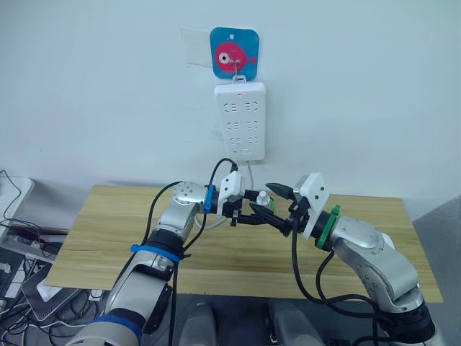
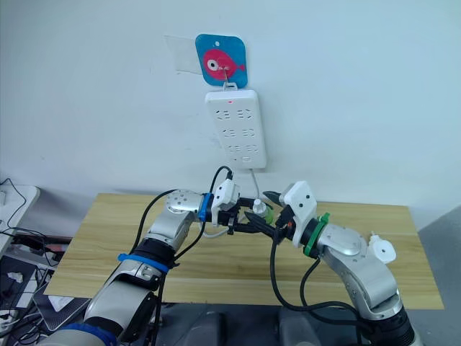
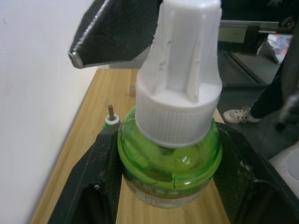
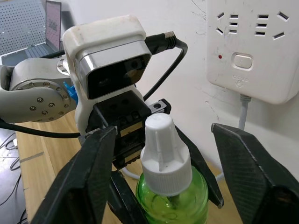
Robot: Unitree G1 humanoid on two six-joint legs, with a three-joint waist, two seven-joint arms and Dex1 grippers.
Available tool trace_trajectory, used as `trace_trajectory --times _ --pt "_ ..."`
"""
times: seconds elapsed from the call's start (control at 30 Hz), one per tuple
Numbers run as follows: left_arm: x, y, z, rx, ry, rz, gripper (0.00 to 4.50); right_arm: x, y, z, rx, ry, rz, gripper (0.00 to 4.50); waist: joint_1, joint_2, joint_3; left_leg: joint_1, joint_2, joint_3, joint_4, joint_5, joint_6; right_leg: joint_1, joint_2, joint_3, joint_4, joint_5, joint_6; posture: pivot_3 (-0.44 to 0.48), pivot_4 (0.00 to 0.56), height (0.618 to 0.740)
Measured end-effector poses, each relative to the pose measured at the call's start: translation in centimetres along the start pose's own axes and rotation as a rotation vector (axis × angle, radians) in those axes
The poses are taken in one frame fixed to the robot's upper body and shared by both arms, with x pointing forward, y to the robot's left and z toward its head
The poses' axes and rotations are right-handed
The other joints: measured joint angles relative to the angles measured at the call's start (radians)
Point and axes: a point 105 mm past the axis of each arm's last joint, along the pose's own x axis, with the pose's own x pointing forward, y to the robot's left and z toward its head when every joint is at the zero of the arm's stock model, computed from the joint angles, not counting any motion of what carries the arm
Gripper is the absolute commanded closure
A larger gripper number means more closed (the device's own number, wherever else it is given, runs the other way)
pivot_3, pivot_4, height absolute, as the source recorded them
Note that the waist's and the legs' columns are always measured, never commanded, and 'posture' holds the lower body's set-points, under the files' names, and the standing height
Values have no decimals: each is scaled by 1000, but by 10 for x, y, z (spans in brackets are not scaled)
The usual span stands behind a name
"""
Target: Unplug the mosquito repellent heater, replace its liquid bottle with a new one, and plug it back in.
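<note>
**Green bottle held between the two grippers above the desk**

The left gripper (image 2: pixel 241 216) clamped its fingers (image 3: pixel 98 177) on the body of a green liquid bottle (image 3: pixel 168 163), whose white ribbed cap (image 4: pixel 164 154) stood upright. The right gripper (image 4: pixel 168 186) faced it with its fingers (image 4: pixel 243 163) spread wide, one on either side of the cap and touching neither. Both met in the air above the back edge of the wooden desk (image 1: pixel 216 252), below the white power strip (image 1: pixel 241 119) that hung on the wall from a blue fish hook (image 1: pixel 234 52). A second bottle with a bare wick (image 3: pixel 111 116) stood on the desk near the wall. The white heater (image 2: pixel 382 251) lay toward the right edge of the desk, beside the right arm and unplugged. A person's shoe (image 3: pixel 238 115) was on the floor beyond the desk.
</note>
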Motion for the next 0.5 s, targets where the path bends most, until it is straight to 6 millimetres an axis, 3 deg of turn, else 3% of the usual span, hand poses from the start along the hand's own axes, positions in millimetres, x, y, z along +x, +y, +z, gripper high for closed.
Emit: trace_trajectory --times 0.33,0.43,0.5 --pt "6 3 3 2 -21 23 2229 -1 2 -5 15 18 25 930 1 0 0 2 0 1 1 0 1 0 0 1 3 0 0 -13 120 740" --pt "7 3 4 3 -24 22 2229 -1 1 -6 19 21 22 1600 0 0 0 3 -1 1 1 0 1 0 0 2 5 0 0 -15 119 740" --pt "8 3 4 2 -25 20 2229 -1 -2 -8 22 22 11 2308 0 0 0 4 -1 1 1 0 0 0 0 3 7 0 0 -14 119 740"
